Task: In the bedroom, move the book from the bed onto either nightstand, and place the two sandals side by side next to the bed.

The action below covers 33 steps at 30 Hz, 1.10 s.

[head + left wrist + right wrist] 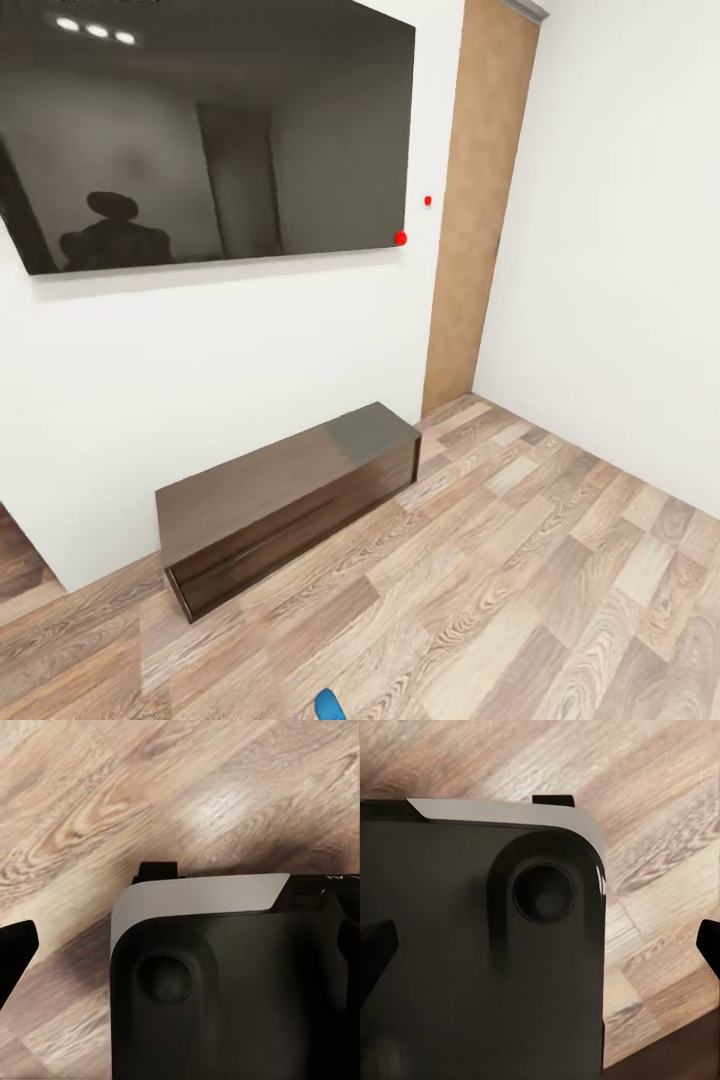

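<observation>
A small bright blue tip, apparently of one sandal point(329, 706), pokes in at the bottom edge of the head view, on the wood floor. The book, the bed and the nightstand are out of view. In the left wrist view my left gripper point(180, 952) hangs over the robot's dark base and the plank floor, with one dark fingertip point(15, 952) at the picture's edge. My right gripper point(540, 945) also hangs over the base, its fingertips point(375, 949) far apart at both edges. Nothing sits between either pair of fingers.
A long low dark-brown dresser point(290, 500) stands against the white wall ahead. A large black screen point(200, 130) hangs above it. A brown door panel point(470, 210) fills the corner at the right. Open plank floor point(520, 590) spreads in front and to the right.
</observation>
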Tool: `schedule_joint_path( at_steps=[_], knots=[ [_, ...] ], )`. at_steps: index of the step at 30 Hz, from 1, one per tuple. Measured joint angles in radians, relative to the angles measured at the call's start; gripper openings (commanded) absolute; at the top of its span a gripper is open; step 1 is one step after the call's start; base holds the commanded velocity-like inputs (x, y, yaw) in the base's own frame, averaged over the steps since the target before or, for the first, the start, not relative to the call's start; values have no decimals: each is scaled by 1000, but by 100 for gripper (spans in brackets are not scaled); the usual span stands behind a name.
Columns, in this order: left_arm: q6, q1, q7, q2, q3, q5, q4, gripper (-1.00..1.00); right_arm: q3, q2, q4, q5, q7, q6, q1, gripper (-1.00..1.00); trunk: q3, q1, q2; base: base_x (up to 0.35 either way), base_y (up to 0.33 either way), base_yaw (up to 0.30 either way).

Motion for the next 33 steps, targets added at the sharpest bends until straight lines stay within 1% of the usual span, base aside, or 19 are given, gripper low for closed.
schedule_joint_path(
  at_steps=[33],
  knots=[
    [0,0,0,0,1,0,0,100,0,0,0,0,0,0,0,100,-12,0,0,0,0,283]
  ],
)
